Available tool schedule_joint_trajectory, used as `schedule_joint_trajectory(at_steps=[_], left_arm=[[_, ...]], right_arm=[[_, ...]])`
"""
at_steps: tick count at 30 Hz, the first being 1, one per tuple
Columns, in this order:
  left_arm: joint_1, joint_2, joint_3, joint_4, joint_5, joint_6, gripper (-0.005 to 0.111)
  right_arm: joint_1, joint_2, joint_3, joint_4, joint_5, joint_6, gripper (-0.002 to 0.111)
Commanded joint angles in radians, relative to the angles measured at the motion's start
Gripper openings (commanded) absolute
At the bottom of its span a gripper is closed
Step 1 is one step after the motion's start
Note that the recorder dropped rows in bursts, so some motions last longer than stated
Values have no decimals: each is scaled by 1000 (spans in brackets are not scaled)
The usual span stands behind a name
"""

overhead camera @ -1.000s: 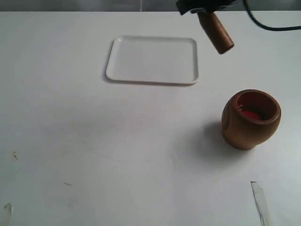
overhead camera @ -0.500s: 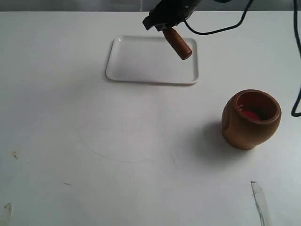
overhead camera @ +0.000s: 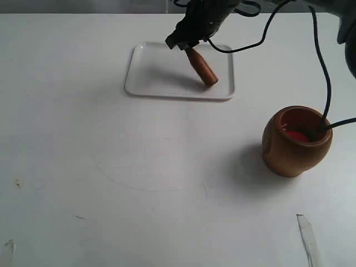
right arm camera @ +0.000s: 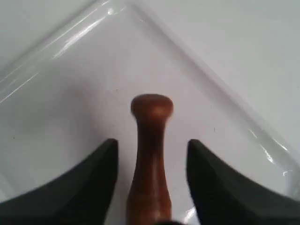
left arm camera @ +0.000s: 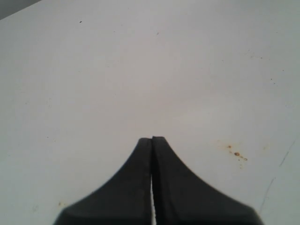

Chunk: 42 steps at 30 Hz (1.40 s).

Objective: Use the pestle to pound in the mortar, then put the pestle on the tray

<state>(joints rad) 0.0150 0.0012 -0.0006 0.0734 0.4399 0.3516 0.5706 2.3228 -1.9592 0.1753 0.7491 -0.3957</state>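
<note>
As its jaws stand apart, clear of the wood, the right gripper [right arm camera: 152, 143] hangs over the pestle [overhead camera: 203, 69] — low end resting on the tray [overhead camera: 144, 83], likely being released there. The mortar [overhead camera: 278, 150] stands well apart; the left gripper [left arm camera: 152, 139] has its jaws pressed together.

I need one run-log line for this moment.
phase: place; pestle: tilted, lower end on tray; right end effector: open; left end effector: shut; mortar: upright
</note>
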Motion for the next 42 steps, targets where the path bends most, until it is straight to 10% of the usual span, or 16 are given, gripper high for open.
schedule_joint_trajectory(at_steps=[1, 7, 15, 31, 42], left_arm=[[-8, -1, 1, -7, -3, -8, 0], [-8, -1, 1, -7, -3, -8, 0], [-8, -1, 1, -7, -3, -8, 0], [-8, -1, 1, -7, -3, -8, 0], [-8, -1, 1, -7, -3, -8, 0]], right_arm=[[-1, -7, -10, -11, -5, 1, 69], [-1, -102, -10, -192, 23, 166, 57], [-1, -373, 156, -595, 109, 500, 0], [-3, -1202, 1033, -758, -611, 593, 0], [-1, -1931, 1491, -489, -890, 613, 0]])
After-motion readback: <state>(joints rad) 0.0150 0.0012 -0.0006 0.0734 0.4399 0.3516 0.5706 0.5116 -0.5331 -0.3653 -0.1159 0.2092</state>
